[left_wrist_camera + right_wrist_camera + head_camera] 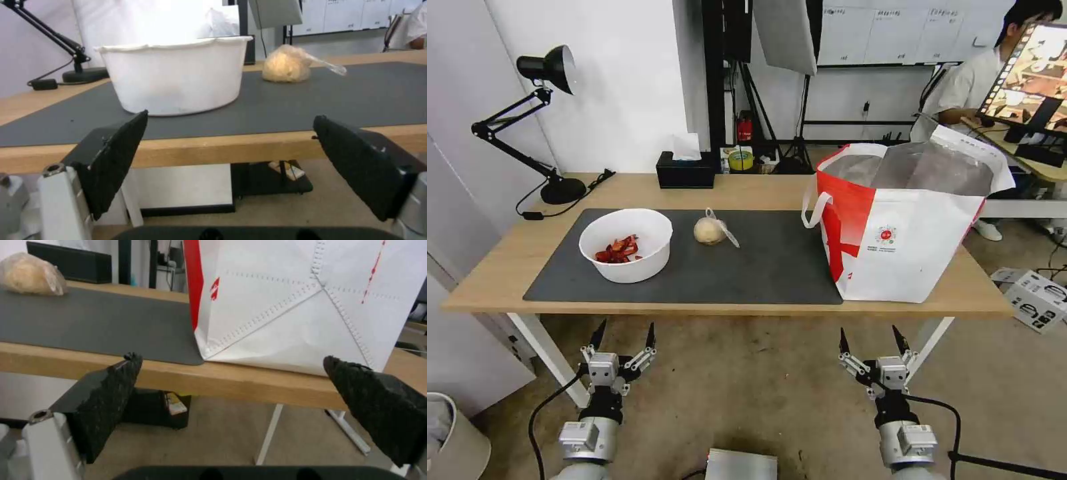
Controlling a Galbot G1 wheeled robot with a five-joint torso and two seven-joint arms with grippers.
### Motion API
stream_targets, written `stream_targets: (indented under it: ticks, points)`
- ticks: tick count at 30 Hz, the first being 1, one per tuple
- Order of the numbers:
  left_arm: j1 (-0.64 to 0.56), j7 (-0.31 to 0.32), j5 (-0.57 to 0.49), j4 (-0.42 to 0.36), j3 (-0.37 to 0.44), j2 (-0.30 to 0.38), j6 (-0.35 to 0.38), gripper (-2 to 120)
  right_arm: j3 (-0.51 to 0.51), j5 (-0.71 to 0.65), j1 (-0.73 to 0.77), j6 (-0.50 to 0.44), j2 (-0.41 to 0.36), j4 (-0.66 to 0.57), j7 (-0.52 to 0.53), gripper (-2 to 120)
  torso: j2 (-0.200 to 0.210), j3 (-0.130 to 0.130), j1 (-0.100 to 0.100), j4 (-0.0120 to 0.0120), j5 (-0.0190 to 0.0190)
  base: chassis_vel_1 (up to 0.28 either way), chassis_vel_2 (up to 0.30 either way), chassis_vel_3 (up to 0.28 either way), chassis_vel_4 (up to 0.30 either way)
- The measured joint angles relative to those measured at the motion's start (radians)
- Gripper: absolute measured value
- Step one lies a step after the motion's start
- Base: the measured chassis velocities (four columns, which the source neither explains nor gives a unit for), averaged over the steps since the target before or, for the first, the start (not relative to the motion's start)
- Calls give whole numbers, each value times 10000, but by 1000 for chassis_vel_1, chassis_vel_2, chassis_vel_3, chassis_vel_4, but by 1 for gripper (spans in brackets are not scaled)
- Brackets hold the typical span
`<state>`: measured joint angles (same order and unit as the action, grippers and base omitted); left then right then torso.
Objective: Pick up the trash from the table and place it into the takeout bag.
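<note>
Both grippers (left (626, 333), right (872, 339)) open in front of table (760, 190).

Both claws (626, 335) (871, 339) low, agape.

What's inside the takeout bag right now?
The takeout bag stands open, showing silver foil lining on its inner walls. Its bottom is hidden by the front wall, so any trash already inside cannot be seen.

Light wood counter (747, 190), smooth and matt, carries a matt dark grey mat (760, 267). On the mat, a smooth white bowl (625, 245), and beside it a beige lump in crinkly clear plastic (712, 230). The takeout bag (904, 223) looks woven, with shiny foil lining.
</note>
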<state>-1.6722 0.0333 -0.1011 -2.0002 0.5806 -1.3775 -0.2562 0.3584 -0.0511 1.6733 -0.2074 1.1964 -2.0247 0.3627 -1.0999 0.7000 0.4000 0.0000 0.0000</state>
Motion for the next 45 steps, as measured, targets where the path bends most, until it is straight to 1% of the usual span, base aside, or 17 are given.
stream_targets:
  ticks: [14, 31, 35, 37, 40, 45]
  points:
    - [108, -26, -53, 211, -26, 194, -43, 100, 27, -8, -17, 62, 136, -38, 9, 100, 0, 0, 0, 0, 0, 0, 0, 0, 0]
    - [587, -44, -75, 753, -167, 417, -197, 100, -195, -61, -141, 424, 244, -199, 14, 100, 0, 0, 0, 0, 1, 0, 0, 0, 0]
    - [779, -55, -87, 924, -288, 545, -197, 100, -231, -215, -232, 623, 230, -378, 43, 100, 0, 0, 0, -3, 0, 0, 0, 0, 0]
    - [794, -71, -109, 994, -294, 574, -200, 100, -331, -373, -536, 858, 105, -424, 59, 100, 0, 0, 0, 1, 0, 0, 0, 0, 0]
    - [795, -71, -121, 1007, -274, 580, -208, 100, -443, -561, -749, 1043, -9, -457, 69, 100, 0, 0, 0, 1, 0, 0, 0, 0, 0]
    - [792, -73, -162, 1003, -205, 608, -212, 100, -796, -1107, -1516, 1662, -377, -540, 241, 100, 0, 0, 1, 1, 0, 0, 0, 0, 0]
